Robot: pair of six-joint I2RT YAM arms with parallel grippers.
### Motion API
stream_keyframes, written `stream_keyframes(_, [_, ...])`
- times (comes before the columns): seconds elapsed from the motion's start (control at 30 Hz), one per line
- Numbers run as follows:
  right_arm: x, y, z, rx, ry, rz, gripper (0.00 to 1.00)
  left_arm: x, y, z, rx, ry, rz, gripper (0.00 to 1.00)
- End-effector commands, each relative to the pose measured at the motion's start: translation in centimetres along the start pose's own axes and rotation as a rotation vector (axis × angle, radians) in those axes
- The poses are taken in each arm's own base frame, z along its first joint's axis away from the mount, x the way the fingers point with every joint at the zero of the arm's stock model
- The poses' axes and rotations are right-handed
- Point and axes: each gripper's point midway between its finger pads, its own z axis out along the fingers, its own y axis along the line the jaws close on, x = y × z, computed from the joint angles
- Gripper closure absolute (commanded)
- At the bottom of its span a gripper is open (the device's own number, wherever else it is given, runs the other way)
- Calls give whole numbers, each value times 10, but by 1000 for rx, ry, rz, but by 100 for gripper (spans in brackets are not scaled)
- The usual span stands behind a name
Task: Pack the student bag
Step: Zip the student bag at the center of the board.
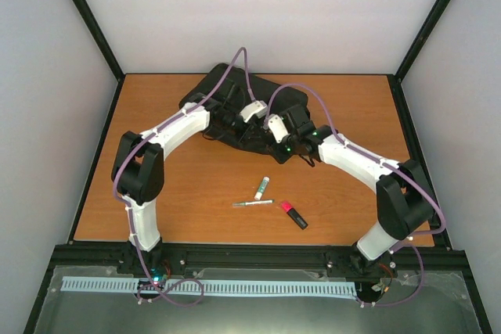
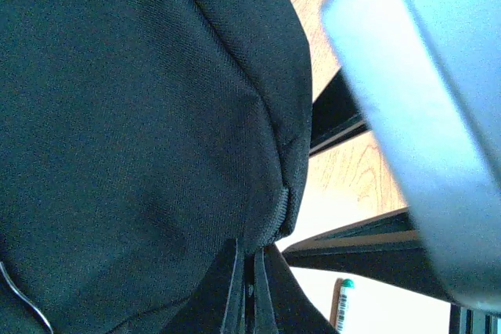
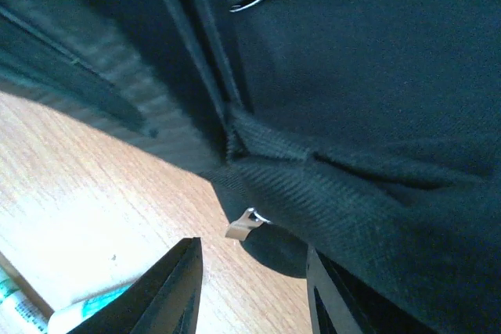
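Observation:
The student bag [image 1: 235,95] is a large black fabric backpack lying at the back middle of the table. My left gripper [image 1: 237,125] grips its near edge. In the left wrist view the fingers [image 2: 252,263] are pressed together on the bag's zipper seam [image 2: 279,207], and black fabric [image 2: 133,115] fills the left side of the view. My right gripper [image 1: 272,146] is open at the bag's near right edge. In the right wrist view a small silver zipper pull [image 3: 246,224] hangs from the bag [image 3: 376,115] just beyond the gap between the open fingers [image 3: 250,291], untouched.
On the wooden table in front of the bag lie a white glue stick with a green label [image 1: 261,187], a thin pen [image 1: 252,203] and a red and black highlighter [image 1: 293,214]. The glue stick also shows in the wrist views [image 2: 344,303] [image 3: 86,310]. The right arm's pale link [image 2: 438,115] looms close.

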Motion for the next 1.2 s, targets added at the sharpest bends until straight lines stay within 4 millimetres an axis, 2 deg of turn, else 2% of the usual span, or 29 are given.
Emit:
stream_keyframes(0.0, [-3, -4, 10, 32, -15, 42, 60, -28, -10, -10, 45, -82, 21, 99])
stream_keyframes(0.33, [6, -8, 30, 49, 1, 70, 59, -28, -16, -11, 77, -89, 8, 99])
stream_keyframes(0.43, [5, -14, 35, 76, 2, 53, 63, -26, -17, -11, 79, -82, 7, 99])
stream_keyframes(0.53, [6, -19, 36, 101, 7, 28, 74, -25, -17, -11, 81, -79, 11, 99])
stream_keyframes(0.63, [9, -19, 34, 106, 19, 10, 87, -23, -16, -11, 80, -69, 12, 99])
stream_keyframes(0.83, [25, -17, 23, 94, 42, 12, 97, -19, -15, -10, 73, -60, 21, 99])
stream_keyframes(1.0, [31, -16, 14, 76, 42, 12, 97, -17, -14, -10, 68, -51, 31, 99])
stream_keyframes(1.17, [33, -1, 9, -13, 48, -28, 97, -13, -13, -9, 65, -39, 31, 99])
